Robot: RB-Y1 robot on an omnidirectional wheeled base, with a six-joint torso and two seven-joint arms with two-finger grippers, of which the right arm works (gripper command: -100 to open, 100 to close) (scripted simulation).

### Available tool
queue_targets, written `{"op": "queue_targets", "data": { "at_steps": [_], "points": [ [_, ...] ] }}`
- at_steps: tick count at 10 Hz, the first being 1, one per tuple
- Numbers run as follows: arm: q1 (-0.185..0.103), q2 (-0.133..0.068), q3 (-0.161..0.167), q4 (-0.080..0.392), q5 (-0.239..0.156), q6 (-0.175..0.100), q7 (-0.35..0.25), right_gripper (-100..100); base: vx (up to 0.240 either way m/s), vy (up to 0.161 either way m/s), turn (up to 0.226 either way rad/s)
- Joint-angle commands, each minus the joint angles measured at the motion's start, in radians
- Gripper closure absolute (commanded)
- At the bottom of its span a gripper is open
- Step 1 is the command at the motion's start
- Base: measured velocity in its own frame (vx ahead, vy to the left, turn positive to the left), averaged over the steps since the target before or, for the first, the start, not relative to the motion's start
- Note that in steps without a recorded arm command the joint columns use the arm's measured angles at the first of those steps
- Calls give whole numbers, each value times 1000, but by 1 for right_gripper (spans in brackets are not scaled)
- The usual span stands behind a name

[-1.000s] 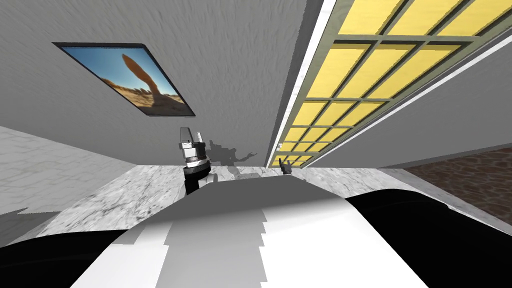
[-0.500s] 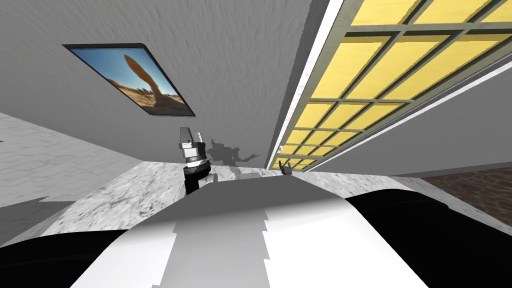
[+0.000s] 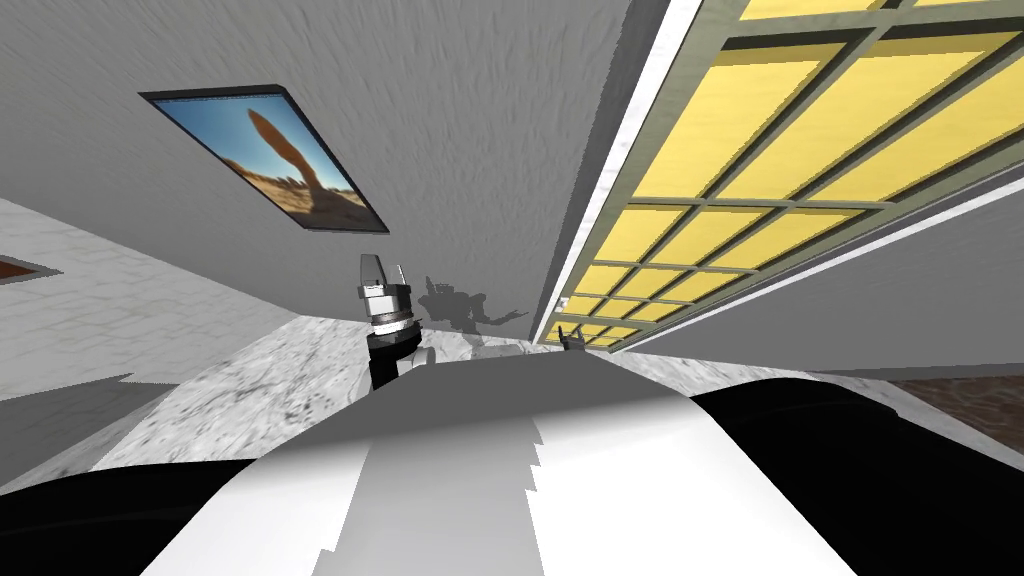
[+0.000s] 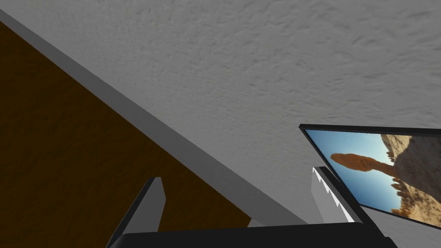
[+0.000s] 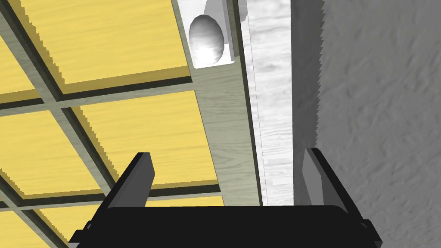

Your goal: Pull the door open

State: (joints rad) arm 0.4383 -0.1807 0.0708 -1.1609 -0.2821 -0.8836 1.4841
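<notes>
Right hand (image 5: 228,153): fingers spread, gripping nothing, close to the door (image 5: 142,129), which has yellow panels in a grey-green grid. The door's edge stile runs ahead between the fingers. The white door frame (image 5: 273,129) is just beside it, with the grey wall (image 5: 379,107) past that. A rounded pale knob (image 5: 206,38) sits farther along the stile, apart from the fingers. Its white backplate is cut off at the picture edge. Left hand (image 3: 382,275): by the wall, well apart from the door, fingers spread, empty. The door's upper part is cut off in the head view.

Yellow-paned door (image 5: 120,125), wht knob (image 5: 206,36), gry wall (image 5: 379,107)
</notes>
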Motion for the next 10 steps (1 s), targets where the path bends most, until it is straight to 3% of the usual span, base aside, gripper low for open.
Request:
{"op": "queue_targets", "data": {
  "at_steps": [1, 4, 5, 10],
  "points": [
    [-6, -3, 1, 36, -5, -9, 33, -100, 58, -67, 95],
    [-10, -6, 3, 83, -12, -18, 88, -100, 68, -87, 88],
    [-10, -5, 2, 74, -11, -15, 76, -100, 24, -40, 21],
    [-56, -55, -54, 174, -23, -43, 10, -100, 183, 9, 90]
  ]
}}
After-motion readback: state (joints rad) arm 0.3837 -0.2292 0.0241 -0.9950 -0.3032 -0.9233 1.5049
